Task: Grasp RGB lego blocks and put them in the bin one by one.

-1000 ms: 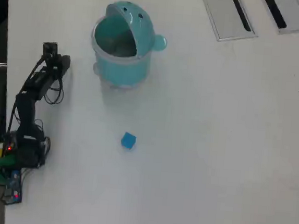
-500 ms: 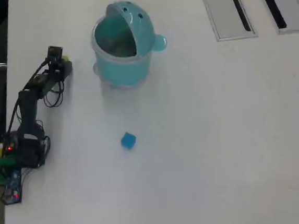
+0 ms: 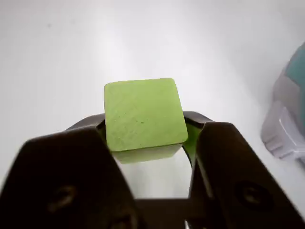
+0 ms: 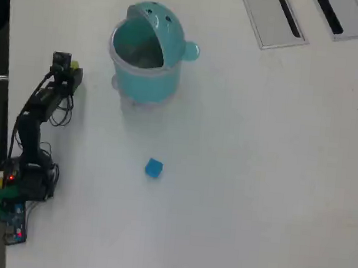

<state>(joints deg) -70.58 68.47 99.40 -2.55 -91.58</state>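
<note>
While the black two-jawed gripper (image 3: 145,143) is clamped on the yellow-green plastic cube (image 3: 144,115), the small blue block (image 4: 153,167) lies on the white table (image 4: 256,178). The round teal plastic bin (image 4: 147,56) stands nearby, lid swung open

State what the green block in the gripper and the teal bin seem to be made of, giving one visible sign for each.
Green block: probably matte painted wood or plastic; faint streaks, no gloss. Bin: likely smooth moulded plastic; uniform teal colour, rounded lid, translucent rim band.
</note>
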